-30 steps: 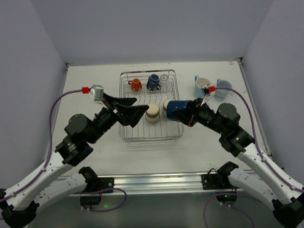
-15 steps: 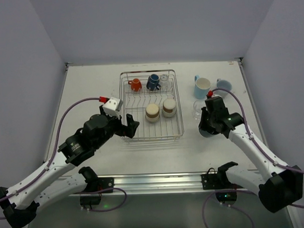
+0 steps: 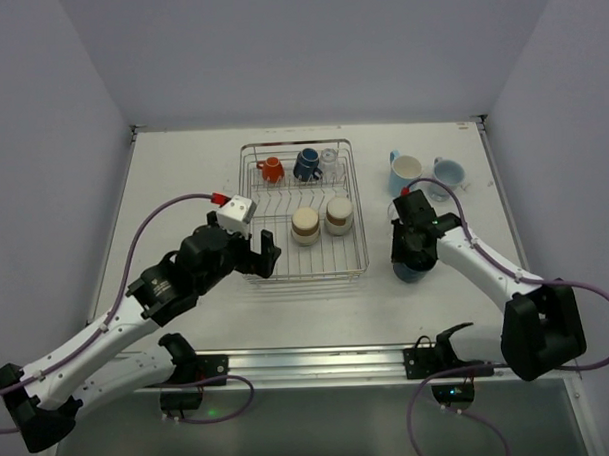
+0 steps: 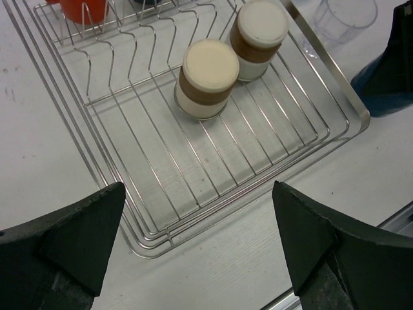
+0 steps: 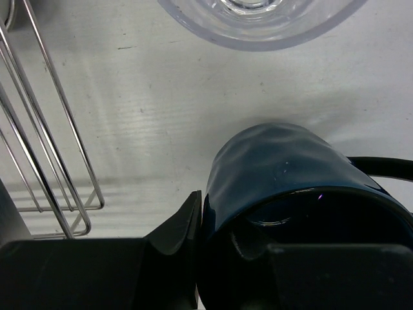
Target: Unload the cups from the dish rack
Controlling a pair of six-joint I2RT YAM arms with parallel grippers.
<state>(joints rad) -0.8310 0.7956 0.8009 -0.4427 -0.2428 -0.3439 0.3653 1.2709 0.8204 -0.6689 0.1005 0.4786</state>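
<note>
Across the middle of the table (image 3: pixel 178 197) sits your dish rack (image 3: pixel 286 261). Over its near left corner your left gripper (image 3: pixel 258 258) hangs, fingers spread wide. Just right of the rack, your right gripper (image 3: pixel 411 260) is clamped on a dark blue mug (image 5: pixel 277 171) beside a clear glass (image 5: pixel 258 22). Two tumblers (image 3: pixel 305 226), an orange mug (image 3: pixel 271 169) and a second blue mug (image 3: pixel 306 164) stand inside the rack.

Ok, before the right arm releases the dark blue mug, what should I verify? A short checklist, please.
1. The dark blue mug is held in the right jaws: ok.
2. Mug outside the dish rack, over the table: ok.
3. Mug resting on table: cannot tell.
4. The clear glass stands apart from mug: ok, but close.
5. The left jaws are open, empty, over the rack's near-left corner, away from mug: ok.
</note>
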